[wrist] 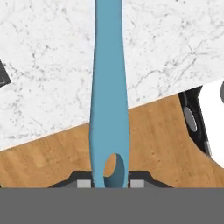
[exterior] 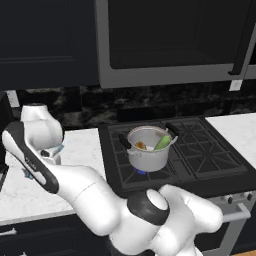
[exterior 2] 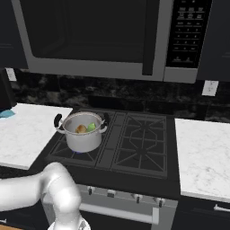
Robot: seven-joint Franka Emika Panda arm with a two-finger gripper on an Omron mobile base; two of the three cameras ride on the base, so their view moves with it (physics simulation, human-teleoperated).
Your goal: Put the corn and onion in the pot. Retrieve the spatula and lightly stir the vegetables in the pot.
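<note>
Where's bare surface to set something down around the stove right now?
Free: white counter right of the stove, bare from the stove's edge outward, and the stove's right burners. Crowded: front-left burner holds the pot with corn and onion; left counter has the arm over it.

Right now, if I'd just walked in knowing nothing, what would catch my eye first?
Probably the shiny steel pot with dark side handles on the black stove's front left burner, holding a yellow-green corn cob and a small golden-brown onion. Then the slim teal spatula, its handle end pinched in the white arm's shut gripper above the marble counter left of the stove.
</note>
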